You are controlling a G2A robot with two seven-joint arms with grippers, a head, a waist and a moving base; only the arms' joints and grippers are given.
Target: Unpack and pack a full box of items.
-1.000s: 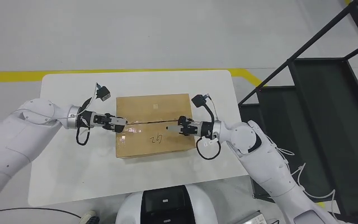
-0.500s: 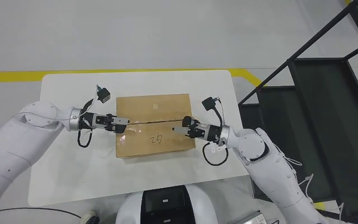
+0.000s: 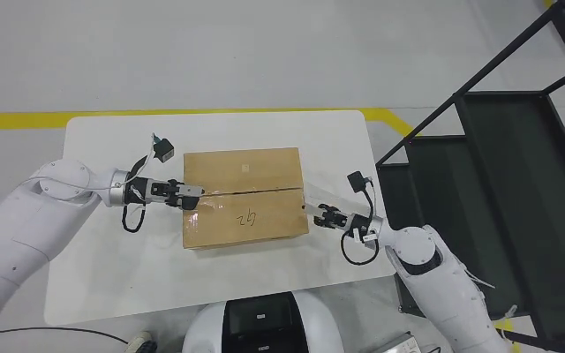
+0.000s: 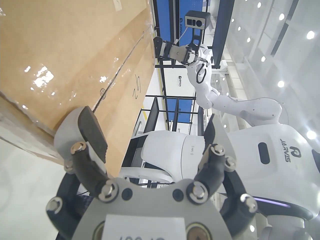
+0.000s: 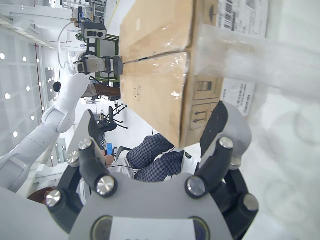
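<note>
A shut cardboard box [image 3: 243, 196], clear tape along its centre seam, lies in the middle of the white table [image 3: 106, 265]. My left gripper [image 3: 189, 194] is at the box's left edge by the seam. It stands open in the left wrist view [image 4: 150, 133], with one pad [image 4: 91, 131] against the box [image 4: 62, 38]. My right gripper [image 3: 311, 211] hangs just off the box's right edge, open [image 5: 155, 126] and holding nothing. It faces the labelled end of the box [image 5: 155, 81]. A blurred strip of clear tape [image 5: 237, 61] runs from the seam over that end.
A black metal stair frame [image 3: 477, 159] stands right of the table, close to my right arm. Bare table lies left of the box, in front of it and behind it. A yellow floor line [image 3: 35, 119] runs behind the table.
My right gripper has drawn back to the right, from over the box's right end of the seam to just past its edge. The left gripper and the box have stayed put.
</note>
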